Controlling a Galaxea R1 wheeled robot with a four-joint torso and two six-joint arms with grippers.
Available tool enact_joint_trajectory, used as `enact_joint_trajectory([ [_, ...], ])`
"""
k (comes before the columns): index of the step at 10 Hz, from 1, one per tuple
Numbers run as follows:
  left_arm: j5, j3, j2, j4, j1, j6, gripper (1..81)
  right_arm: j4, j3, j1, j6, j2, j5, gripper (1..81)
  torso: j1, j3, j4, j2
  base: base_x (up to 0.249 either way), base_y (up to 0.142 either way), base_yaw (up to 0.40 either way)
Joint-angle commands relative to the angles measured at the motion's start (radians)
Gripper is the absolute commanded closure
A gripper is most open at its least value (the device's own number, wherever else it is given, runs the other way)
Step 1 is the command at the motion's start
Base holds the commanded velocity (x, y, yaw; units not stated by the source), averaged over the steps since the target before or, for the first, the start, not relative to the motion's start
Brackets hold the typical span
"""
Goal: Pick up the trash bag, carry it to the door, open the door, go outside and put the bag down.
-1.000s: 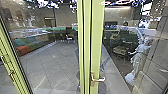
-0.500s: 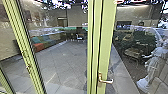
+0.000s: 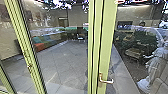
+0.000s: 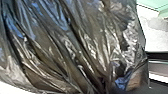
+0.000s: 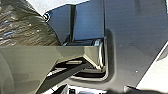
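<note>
Bag creases converge toward one end (claws open or closed, can't tell), door handle pointing right, nearly level

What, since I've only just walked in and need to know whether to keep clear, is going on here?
A robot seems to be carrying a dark, shiny trash bag, bunched up close to its left wrist; the grip itself can't be made out. It faces glass panels in a green frame with a metal handle. The bag does not look set down.
</note>
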Motion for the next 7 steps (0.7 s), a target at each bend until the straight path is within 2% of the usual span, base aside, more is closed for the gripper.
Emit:
enact_joint_trajectory([
  [1, 0.082, 0.005, -0.007, -0.008, -0.053, 0.001, 81.1, -0.008, 0.006, 0.042, -0.005, 0.011, -0.061, 1.0, 0.0, 0.0, 0.0, 0.0, 0.0, 0.0, 0.0],
  [7, 0.082, -0.058, 0.027, -0.013, -0.052, -0.007, 81.1, 0.006, 0.011, 0.045, 0.001, 0.008, -0.061, 1.0, 0.0, 0.0, 0.0, 0.0, 0.0, 0.0, 0.0],
])
